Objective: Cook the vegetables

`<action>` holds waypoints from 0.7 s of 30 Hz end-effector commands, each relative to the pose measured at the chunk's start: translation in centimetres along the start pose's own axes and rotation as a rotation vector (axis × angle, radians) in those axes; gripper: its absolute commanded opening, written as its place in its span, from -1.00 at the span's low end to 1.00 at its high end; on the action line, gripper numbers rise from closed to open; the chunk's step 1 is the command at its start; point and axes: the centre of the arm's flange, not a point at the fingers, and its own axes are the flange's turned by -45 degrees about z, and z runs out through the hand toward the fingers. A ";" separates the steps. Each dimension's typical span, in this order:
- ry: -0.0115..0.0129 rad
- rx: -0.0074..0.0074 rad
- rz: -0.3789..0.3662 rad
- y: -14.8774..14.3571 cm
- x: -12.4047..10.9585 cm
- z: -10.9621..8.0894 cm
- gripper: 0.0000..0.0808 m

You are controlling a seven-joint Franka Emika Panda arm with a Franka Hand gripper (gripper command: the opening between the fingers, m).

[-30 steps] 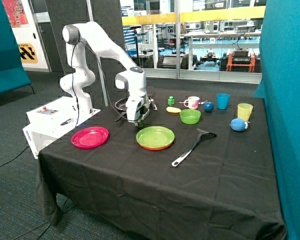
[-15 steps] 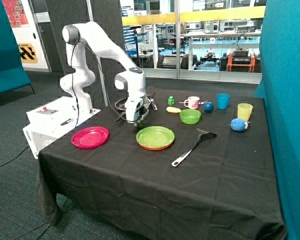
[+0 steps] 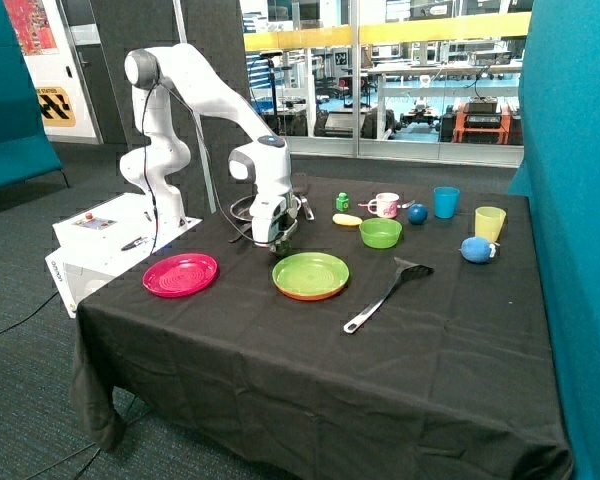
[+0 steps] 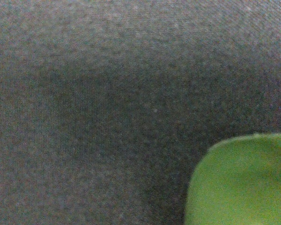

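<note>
Now we see the bench [image 3: 310, 360] under black cloth, the gripper [image 3: 281, 243] low beside the green plate [image 3: 310, 275]. Whether it is open, closed or carrying anything, we cannot tell. Near the green bowl [image 3: 380, 233] lies the pale yellow vegetable [image 3: 347, 219]; the dark green one shows at the gripper.

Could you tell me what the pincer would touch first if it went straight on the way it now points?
Probably the black cloth. The pincer points down just beside the green plate; the wrist view shows mostly bare cloth, with the green vegetable only in one corner. Depth is hard to judge.
</note>
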 end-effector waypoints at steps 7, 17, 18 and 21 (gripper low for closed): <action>0.0009 -0.0004 -0.019 -0.7 -0.6 0.3 -1.00; 0.0009 -0.0004 -0.026 -0.9 -1.0 0.3 -1.00; 0.0009 -0.0004 -0.027 -0.9 -1.0 0.2 -1.00; 0.0009 -0.0004 -0.029 -0.9 -1.0 0.0 -1.00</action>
